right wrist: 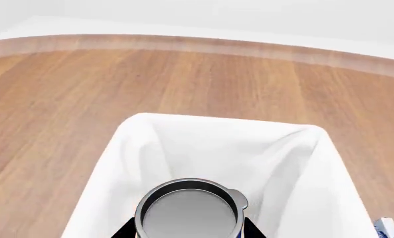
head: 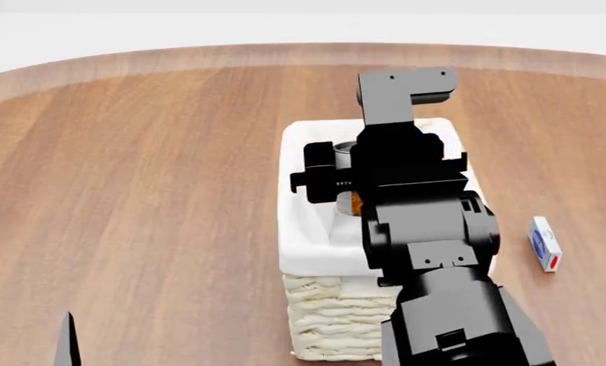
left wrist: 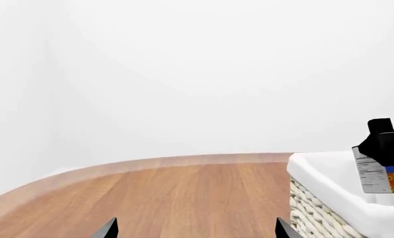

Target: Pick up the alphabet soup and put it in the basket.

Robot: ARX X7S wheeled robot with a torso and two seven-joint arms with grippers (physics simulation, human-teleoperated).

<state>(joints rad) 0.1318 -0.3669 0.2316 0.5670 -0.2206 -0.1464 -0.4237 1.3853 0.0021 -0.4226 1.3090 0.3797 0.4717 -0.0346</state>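
Note:
My right gripper (right wrist: 187, 231) is shut on the alphabet soup (right wrist: 189, 212), whose pale top and blue edge show. It holds the can upright over the inside of the basket (right wrist: 143, 144), between the white liner walls. In the head view the right gripper (head: 333, 179) hangs above the basket (head: 308, 229) at the table's middle and the arm hides most of the can (head: 344, 154). The left wrist view shows the can (left wrist: 380, 173) above the basket's rim (left wrist: 322, 173). My left gripper (left wrist: 197, 232) is open and empty, low over the table, left of the basket.
A small blue, white and red box (head: 543, 242) lies on the wooden table (head: 160, 168) right of the basket; it also shows in the right wrist view (right wrist: 387, 228). The round table's far edge (head: 282, 53) meets a white wall.

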